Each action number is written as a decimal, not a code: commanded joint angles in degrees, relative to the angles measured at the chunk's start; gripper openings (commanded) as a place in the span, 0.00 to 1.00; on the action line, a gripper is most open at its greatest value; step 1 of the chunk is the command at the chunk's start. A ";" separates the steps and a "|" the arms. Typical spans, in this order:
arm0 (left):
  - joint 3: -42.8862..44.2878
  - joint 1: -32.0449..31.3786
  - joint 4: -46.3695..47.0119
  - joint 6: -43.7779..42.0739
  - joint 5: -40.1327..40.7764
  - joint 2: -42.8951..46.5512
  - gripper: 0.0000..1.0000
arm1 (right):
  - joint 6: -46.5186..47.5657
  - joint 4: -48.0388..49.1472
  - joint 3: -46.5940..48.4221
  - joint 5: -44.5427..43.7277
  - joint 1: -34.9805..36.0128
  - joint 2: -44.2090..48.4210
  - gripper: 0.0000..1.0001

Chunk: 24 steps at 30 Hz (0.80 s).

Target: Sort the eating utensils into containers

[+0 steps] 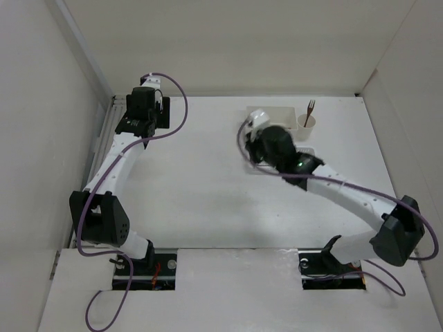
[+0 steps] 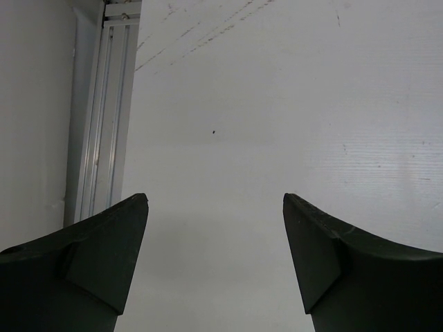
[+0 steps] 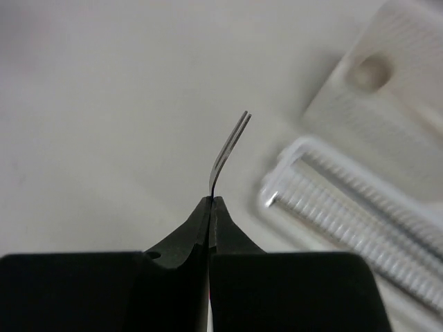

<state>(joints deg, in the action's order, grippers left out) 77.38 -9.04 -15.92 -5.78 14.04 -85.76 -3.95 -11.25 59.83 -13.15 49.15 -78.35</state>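
Two fingers pressed tight together on the right gripper (image 3: 211, 200) — they're pinching a small silver fork (image 3: 225, 155), its tines poking up past the fingertips at the centre of the right wrist view. A ribbed white basket (image 3: 346, 207) lies blurred at the lower right of it. From above, the right arm reaches toward the upper left, up against the white box (image 1: 280, 113). A brown fork (image 1: 311, 108) stands in the small cup (image 1: 306, 124) just right of that box. The left gripper (image 2: 214, 207) — upper left in the overhead view — hangs spread wide over the table (image 2: 277, 104), gripping nothing.
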 commanded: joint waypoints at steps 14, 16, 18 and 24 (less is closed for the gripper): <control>0.13 9.29 1.86 -0.28 1.95 -1.87 0.76 | 6.42 60.95 6.45 14.03 -41.58 -19.01 0.00; 0.14 9.30 1.86 -0.98 3.18 -2.39 0.76 | 3.78 71.95 1.97 13.15 -43.86 -21.22 0.00; 0.14 9.30 1.86 -1.68 4.41 -2.93 0.76 | -1.48 74.52 1.07 13.67 -45.71 -23.86 0.00; 2.07 9.30 2.39 -2.30 5.82 -6.78 0.76 | -2.91 69.08 1.60 17.81 -47.21 -25.54 0.00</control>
<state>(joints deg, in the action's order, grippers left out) 77.41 0.32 -15.27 -7.42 18.15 -91.33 -4.36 49.08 59.96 1.65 1.21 -105.73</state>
